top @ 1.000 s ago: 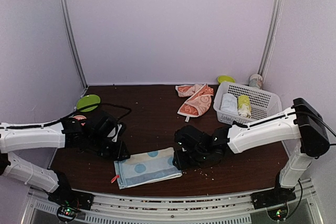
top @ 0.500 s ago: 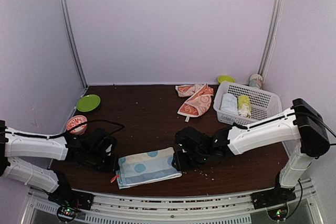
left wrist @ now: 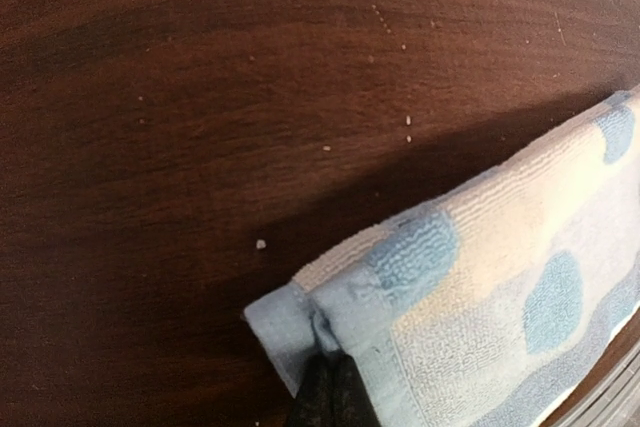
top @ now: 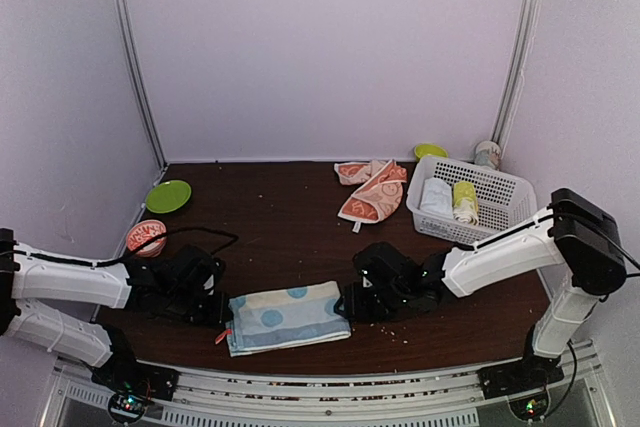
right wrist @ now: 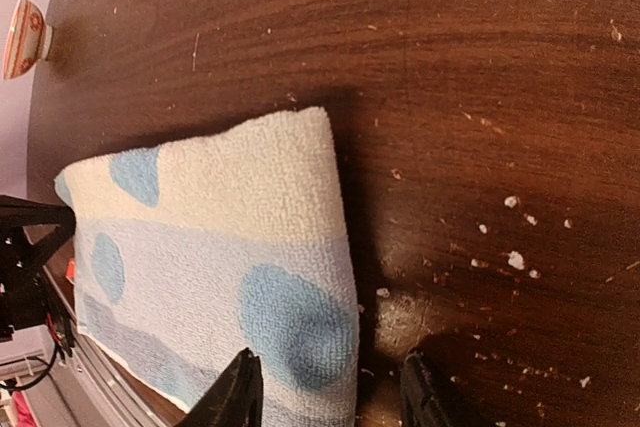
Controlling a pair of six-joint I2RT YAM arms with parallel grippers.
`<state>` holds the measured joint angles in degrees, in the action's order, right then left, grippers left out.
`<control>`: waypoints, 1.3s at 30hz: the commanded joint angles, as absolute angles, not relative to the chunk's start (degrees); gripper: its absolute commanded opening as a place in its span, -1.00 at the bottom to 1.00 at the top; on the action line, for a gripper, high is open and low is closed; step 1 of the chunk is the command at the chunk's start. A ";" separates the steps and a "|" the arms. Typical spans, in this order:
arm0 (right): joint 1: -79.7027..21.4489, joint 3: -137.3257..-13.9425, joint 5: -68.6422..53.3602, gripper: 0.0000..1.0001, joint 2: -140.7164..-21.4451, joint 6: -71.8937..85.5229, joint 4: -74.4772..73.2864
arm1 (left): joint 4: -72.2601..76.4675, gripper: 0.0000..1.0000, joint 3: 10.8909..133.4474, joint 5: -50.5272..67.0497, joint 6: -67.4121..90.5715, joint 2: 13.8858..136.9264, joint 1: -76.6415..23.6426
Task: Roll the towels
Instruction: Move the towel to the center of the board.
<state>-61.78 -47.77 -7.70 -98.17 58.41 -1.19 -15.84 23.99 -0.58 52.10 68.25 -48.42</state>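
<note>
The light blue dotted towel (top: 288, 315) lies folded flat near the table's front edge. My left gripper (top: 222, 309) is at its left end, and in the left wrist view the dark fingertips (left wrist: 333, 372) are shut on the towel's (left wrist: 480, 277) hemmed corner. My right gripper (top: 350, 305) is at the towel's right end. In the right wrist view it (right wrist: 328, 362) is open, one finger over the towel (right wrist: 220, 237) and the other over bare wood. The orange patterned towel (top: 372, 190) lies crumpled at the back, away from both arms.
A white basket (top: 495, 187) at the back right holds a white roll (top: 436, 197) and a yellow-green roll (top: 465, 201). A green plate (top: 168, 195) and a small patterned bowl (top: 146, 237) sit at the left. Crumbs dot the dark wooden table (top: 290, 227).
My left gripper came down to the blue towel's left corner and shut on it. My right gripper came down slightly and opened wider. The towel shifted slightly right.
</note>
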 commanded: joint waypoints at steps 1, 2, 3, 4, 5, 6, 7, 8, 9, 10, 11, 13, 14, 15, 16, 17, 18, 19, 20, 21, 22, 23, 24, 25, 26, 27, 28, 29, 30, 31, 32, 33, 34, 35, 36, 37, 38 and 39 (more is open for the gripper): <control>-60.81 -44.04 -11.28 -0.09 -99.65 63.28 6.26 | -18.75 -1.00 22.05 -1.70 50.91 70.76 -48.08; -60.74 -43.90 -11.73 -0.13 -99.96 63.56 6.80 | -18.65 -1.00 22.12 -1.67 50.70 70.95 -48.08; -60.73 -43.79 -12.00 -0.20 -100.32 63.73 7.31 | -18.49 -1.00 22.22 -1.59 50.59 71.19 -48.08; -60.75 -43.77 -12.30 -0.26 -100.65 63.92 7.57 | -18.34 -1.00 22.36 -1.51 50.46 71.48 -48.08; -60.77 -43.82 -12.46 -0.34 -101.05 63.95 7.64 | -18.17 -1.00 22.59 -1.39 50.29 71.77 -48.08; -60.71 -43.95 -12.48 -0.43 -101.41 64.05 7.50 | -17.90 -1.00 22.85 -1.26 50.09 72.11 -48.12; -60.68 -44.01 -12.29 -0.51 -101.60 64.00 7.41 | -17.72 -1.00 23.18 -0.99 49.91 72.54 -48.08; -60.53 -43.83 -11.83 -0.61 -101.68 63.91 7.22 | -17.40 -1.00 23.53 -0.73 49.60 73.03 -48.08; -60.41 -43.65 -11.27 -0.71 -101.42 63.85 7.02 | -17.09 -1.00 24.08 -0.32 49.34 73.50 -48.14; -60.09 -43.29 -10.47 -0.84 -101.03 63.76 6.77 | -16.79 -1.00 24.72 -0.05 49.03 74.13 -48.15; -59.65 -42.72 -9.57 -0.96 -100.29 63.73 6.60 | -16.45 -1.00 25.41 0.22 48.77 74.79 -48.16; -58.50 -41.33 -7.21 -1.00 -98.19 63.10 5.01 | -15.82 -1.00 27.36 0.64 48.10 76.60 -48.16; -57.78 -40.85 -5.99 -1.00 -96.94 62.47 3.83 | -15.51 -1.00 28.42 0.88 47.84 77.47 -48.27; -57.09 -40.38 -4.77 -1.00 -95.68 61.64 2.29 | -15.35 -1.00 29.70 1.07 47.49 78.57 -48.28; -56.14 -40.08 -3.78 -1.00 -94.35 60.65 0.70 | -15.22 -1.00 31.10 1.23 47.17 79.76 -48.32; -55.22 -39.49 -2.96 -1.00 -93.20 59.58 -0.65 | -15.13 -1.00 32.68 1.38 46.73 80.97 -48.38; -54.19 -39.00 -2.45 -1.00 -92.25 58.61 -2.01 | -15.12 -1.00 34.14 1.48 46.40 82.36 -48.55; -53.12 -38.60 -1.90 -1.00 -91.06 57.18 -3.48 | -14.97 -1.00 35.81 1.55 46.01 83.74 -48.71; -51.84 -38.28 -1.31 -1.00 -90.21 56.10 -4.85 | -15.10 -1.00 37.40 1.59 45.64 85.09 -48.81; -51.10 -37.97 -0.90 -1.00 -89.62 55.01 -5.95 | -15.16 -1.00 38.71 1.66 45.26 86.43 -48.86; -50.60 -38.04 -0.61 -1.00 -89.43 53.74 -7.13 | -15.31 -1.00 40.12 1.69 44.94 87.61 -48.97; -50.39 -38.43 -0.54 -1.00 -89.50 52.38 -8.44 | -15.66 -1.00 41.37 1.80 44.62 88.68 -48.96; -50.33 -39.09 -0.83 -1.00 -89.78 51.11 -9.44 | -16.21 -1.00 42.52 1.91 44.34 89.40 -48.96; -50.36 -39.81 -1.07 -0.89 -90.01 50.20 -10.43 | -16.86 -1.00 43.49 1.86 44.05 89.88 -48.96; -50.46 -40.19 -1.39 -0.71 -89.97 49.81 -10.87 | -17.53 -0.93 44.49 1.99 43.82 89.94 -48.96; -50.49 -40.25 -1.82 -0.53 -89.52 49.75 -11.06 | -18.10 -0.84 44.89 2.02 43.67 89.67 -49.03; -50.45 -40.19 -1.80 -0.37 -88.84 49.75 -11.09 | -18.82 -0.75 45.24 2.00 43.61 88.87 -49.04; -50.50 -40.05 -1.71 -0.19 -87.92 49.88 -11.30 | -19.71 -0.67 45.52 1.83 43.45 87.45 -49.12; -50.50 -40.07 -1.55 -0.11 -87.03 49.92 -11.59 | -20.67 -0.62 45.79 1.61 43.47 86.18 -49.21; -50.49 -40.02 -1.39 -0.05 -86.28 49.92 -12.01 | -21.74 -0.60 46.05 1.42 43.42 84.68 -49.29; -50.45 -39.95 -1.34 -0.02 -85.46 49.99 -12.33 | -23.06 -0.58 46.44 1.25 43.37 83.34 -49.45; -50.45 -39.79 -1.38 -0.01 -84.75 50.01 -12.41 | -23.83 -0.56 47.00 1.16 43.34 81.96 -49.63; -50.47 -39.55 -1.41 0.00 -83.93 50.15 -12.34 | -24.48 -0.55 47.78 1.21 43.33 80.91 -49.80; -50.52 -39.17 -1.41 0.00 -83.11 50.41 -12.12 | -24.94 -0.54 48.86 1.46 43.21 80.25 -49.95; -50.50 -38.58 -1.48 0.00 -82.32 50.64 -11.64 | -25.10 -0.54 50.16 1.79 43.10 80.04 -50.19; -50.49 -37.95 -1.58 0.00 -81.54 50.97 -11.17 | -25.21 -0.54 51.68 2.21 42.81 80.33 -50.57; -50.45 -37.44 -1.59 0.00 -80.83 51.26 -10.64 | -25.22 -0.54 53.46 2.73 42.62 81.09 -50.95; -50.47 -36.81 -1.58 0.00 -80.14 51.65 -10.12 | -25.16 -0.54 55.18 3.13 42.30 82.23 -51.42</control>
